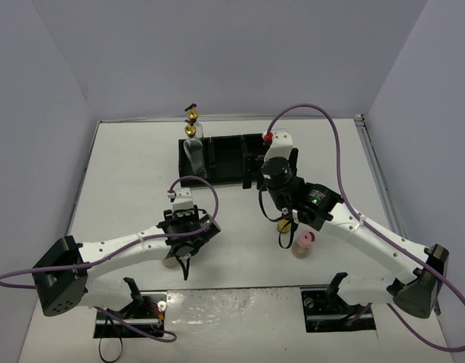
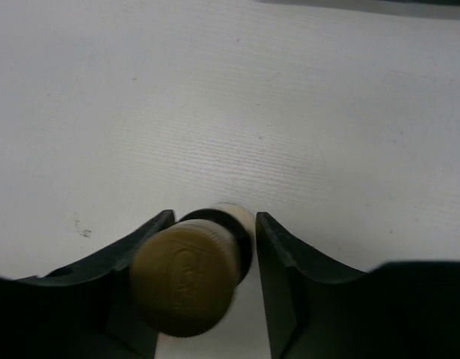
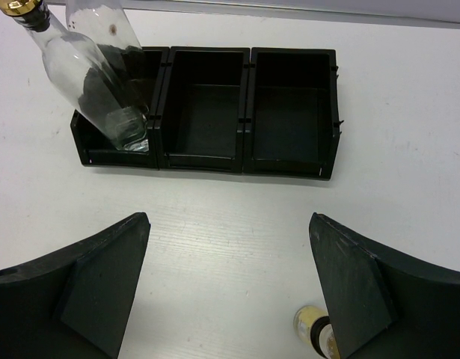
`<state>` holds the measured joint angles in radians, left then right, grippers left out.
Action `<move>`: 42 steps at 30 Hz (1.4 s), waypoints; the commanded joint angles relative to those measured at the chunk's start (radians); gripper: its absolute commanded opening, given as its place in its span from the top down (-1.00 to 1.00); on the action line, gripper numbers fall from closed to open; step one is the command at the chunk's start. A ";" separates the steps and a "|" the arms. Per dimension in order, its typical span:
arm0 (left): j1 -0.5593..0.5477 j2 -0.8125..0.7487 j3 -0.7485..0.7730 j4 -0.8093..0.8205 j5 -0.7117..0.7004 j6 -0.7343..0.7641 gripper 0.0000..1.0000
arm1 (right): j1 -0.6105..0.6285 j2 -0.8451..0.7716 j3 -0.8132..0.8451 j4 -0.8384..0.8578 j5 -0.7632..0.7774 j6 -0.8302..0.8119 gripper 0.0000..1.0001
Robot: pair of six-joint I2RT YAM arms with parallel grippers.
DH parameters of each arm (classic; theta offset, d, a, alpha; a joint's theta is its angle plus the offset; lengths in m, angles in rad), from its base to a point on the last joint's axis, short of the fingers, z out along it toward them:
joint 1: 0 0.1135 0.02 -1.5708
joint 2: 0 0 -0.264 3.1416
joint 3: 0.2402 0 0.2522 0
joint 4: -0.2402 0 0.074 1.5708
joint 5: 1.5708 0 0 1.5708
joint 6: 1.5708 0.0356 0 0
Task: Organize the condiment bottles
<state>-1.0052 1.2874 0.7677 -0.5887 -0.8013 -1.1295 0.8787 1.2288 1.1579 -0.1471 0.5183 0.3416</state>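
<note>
- My left claw point(image 2: 211, 218) straddles the beige jar point(image 2: 188, 280) near the bench's front edge; whether it is squeezing, I cannot tell.
- My right claw point(image 3: 230, 224) gapes empty, with a small amber bottle point(image 1: 283, 224) beside its finger and the pink jar point(image 1: 304, 243) near.
- Two tall glass bottles point(image 3: 95, 82) stand in the left compartment of the black tray point(image 3: 289, 161) at the far edge.
- The bench point(image 1: 126, 174) is white, with grey walls point(image 1: 217, 53) on three sides.
- The embossing on the jar's cap is unreadable.

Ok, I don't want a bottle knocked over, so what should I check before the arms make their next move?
1. The left gripper straddles the beige-capped jar: ok.
2. Firm hold on that jar: cannot tell, a gap shows beside one finger.
3. The right gripper is open and empty: ok.
4. The tray has its middle and right compartments free: ok.
5. The tall glass bottles stand upright in the left compartment: ok.
6. The small bottle is clear of the right finger: cannot tell.
</note>
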 commanded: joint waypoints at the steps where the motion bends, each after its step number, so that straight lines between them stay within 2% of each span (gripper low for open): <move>1: 0.014 -0.001 0.022 0.045 -0.009 0.030 0.50 | 0.006 -0.038 0.000 0.034 0.043 0.000 -0.70; 2: 0.015 0.000 0.025 0.047 -0.008 0.033 0.68 | 0.006 -0.038 -0.001 0.034 0.043 0.001 -0.70; 5: 0.015 0.004 0.044 0.054 -0.004 0.063 1.00 | 0.006 -0.042 -0.004 0.035 0.047 0.002 -0.70; 15: -0.012 0.013 0.268 0.028 -0.020 0.274 1.00 | -0.004 -0.054 -0.014 0.020 0.100 0.010 -0.71; 17: -0.012 0.026 0.336 0.033 -0.007 0.311 1.00 | -0.036 -0.065 -0.014 0.012 0.096 0.018 -0.71; 23: -0.004 0.132 0.537 0.072 0.037 0.455 1.00 | -0.240 -0.091 0.003 0.004 -0.048 0.021 -0.72; 32: 0.115 0.393 0.822 0.165 0.192 0.617 1.00 | -0.449 -0.094 0.042 0.000 -0.252 0.025 -0.74; 42: 0.238 0.588 1.055 0.259 0.330 0.756 1.00 | -0.516 -0.084 0.048 -0.009 -0.315 0.007 -0.74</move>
<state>-0.8017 1.8895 1.6935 -0.4588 -0.5086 -0.4600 0.3791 1.1591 1.1650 -0.1917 0.2409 0.3625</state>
